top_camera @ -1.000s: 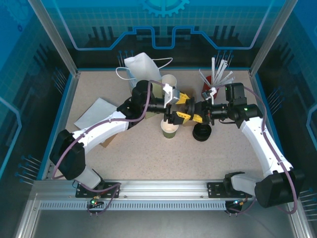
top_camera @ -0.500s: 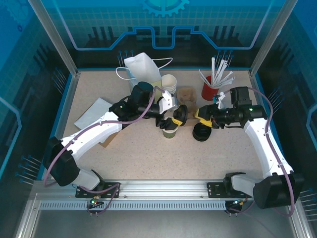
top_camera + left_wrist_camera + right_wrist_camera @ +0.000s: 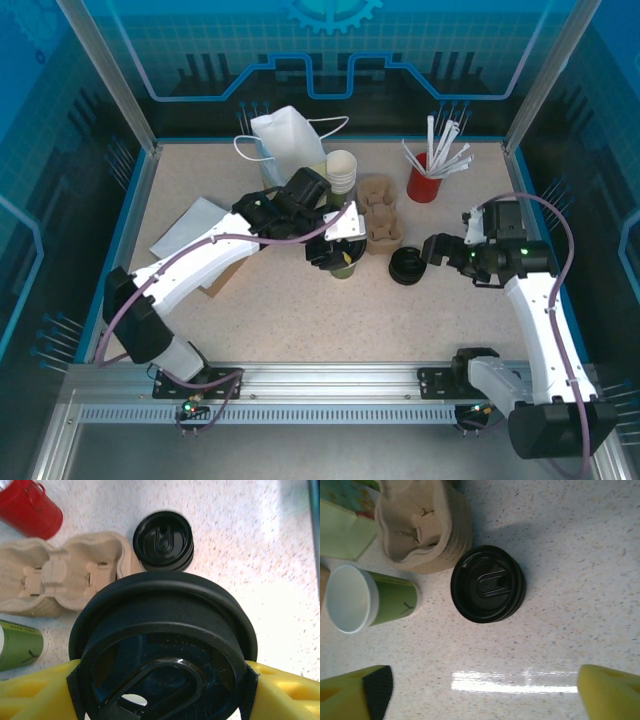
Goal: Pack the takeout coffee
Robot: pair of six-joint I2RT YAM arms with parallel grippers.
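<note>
Left wrist view tells us the story straight away: the left fingers [image 3: 35,695] are clamped on a black lid [image 3: 165,645] from either side. Its sip-hole face is toward the camera, a hold that leaves the underside free to go down over a rim. On the right wrist view we find the paper cup [image 3: 375,601] it belongs to, upright and open-topped on the tabletop [image 3: 570,545], olive body and white inside on show. So the takeout coffee is not capped yet. From the top view we place the left fingers and their lid right over that cup, just in front of the pulp carrier [image 3: 378,215]. Whether lid and rim touch, we cannot tell. The right fingers [image 3: 610,692] are spread wide with nothing between them, hanging beside the stack of loose lids [image 3: 487,584], and to us that reads as giving the left arm room. The carrier lies next to the cup, and the white bag [image 3: 288,135] stands at the far edge behind it, so we judge the order to be cap, seat in a carrier well, then bag. Pressing the lid on square looks like the job in hand; a tilted lid could tip so light a cup.
</note>
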